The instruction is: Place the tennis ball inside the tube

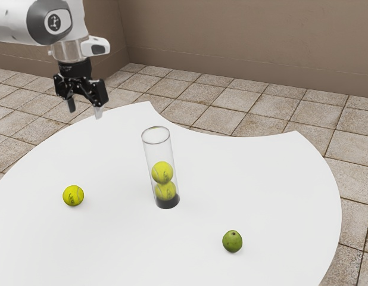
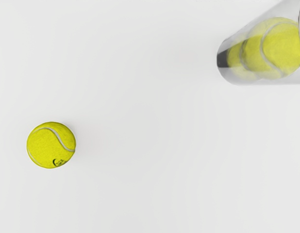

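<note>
High over the table's far edge, at the exterior view's upper left, my gripper (image 1: 84, 113) hangs open with nothing between its fingers. A loose yellow tennis ball (image 1: 73, 195) rests on the table below it, toward the exterior view's left; the wrist view also has this ball (image 2: 51, 145). The clear tube (image 1: 149, 156) stands upright, open at the top, with a black base and two tennis balls stacked inside. In the wrist view the tube (image 2: 237, 76) is seen from above at a slant, its balls visible through the wall.
A green round fruit (image 1: 232, 241) sits on the white table (image 1: 261, 179), nearer the exterior camera and to the exterior view's right of the tube. The table has a curved edge with an inward cut at the far side. Tiled floor (image 1: 231, 95) surrounds it.
</note>
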Available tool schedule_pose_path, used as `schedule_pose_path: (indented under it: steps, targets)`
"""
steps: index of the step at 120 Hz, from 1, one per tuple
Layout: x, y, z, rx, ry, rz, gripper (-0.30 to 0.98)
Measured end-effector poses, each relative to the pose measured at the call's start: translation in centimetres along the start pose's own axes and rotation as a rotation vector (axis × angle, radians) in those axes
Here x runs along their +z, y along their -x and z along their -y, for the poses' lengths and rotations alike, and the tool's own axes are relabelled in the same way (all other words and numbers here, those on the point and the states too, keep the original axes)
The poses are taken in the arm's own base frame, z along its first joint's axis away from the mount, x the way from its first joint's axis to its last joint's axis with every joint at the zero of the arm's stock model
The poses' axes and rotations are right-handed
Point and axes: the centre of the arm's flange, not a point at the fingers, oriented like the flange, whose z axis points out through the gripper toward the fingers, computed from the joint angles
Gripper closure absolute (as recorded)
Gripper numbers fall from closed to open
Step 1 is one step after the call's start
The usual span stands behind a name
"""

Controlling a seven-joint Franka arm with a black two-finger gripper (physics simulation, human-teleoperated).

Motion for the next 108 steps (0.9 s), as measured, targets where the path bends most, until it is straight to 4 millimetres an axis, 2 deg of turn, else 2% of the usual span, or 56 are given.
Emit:
schedule_pose_path:
  steps: [10, 16, 25, 37, 66, 80, 87, 100, 108]
  targets:
    - [0.4, 0.2, 0.4, -0.008, -0.006, -0.013, 0.00]
    - [1.6, 1.6, 0.6, -0.010, -0.009, -0.012, 0.00]
    - [4.8, 4.1, 1.3, -0.019, -0.012, -0.001, 0.00]
    - [10.3, 5.5, 4.7, -0.077, -0.014, 0.018, 0.00]
    - [20.1, 2.7, 9.7, -0.158, -0.044, 0.007, 0.00]
    - [22.9, 1.7, 11.9, -0.192, -0.054, -0.024, 0.00]
    - [24.1, 1.2, 11.9, -0.190, -0.057, -0.034, 0.00]
    - [26.2, 0.6, 10.1, -0.160, -0.055, -0.035, 0.00]
    - [27.3, 0.4, 10.3, -0.167, -0.054, -0.036, 0.00]
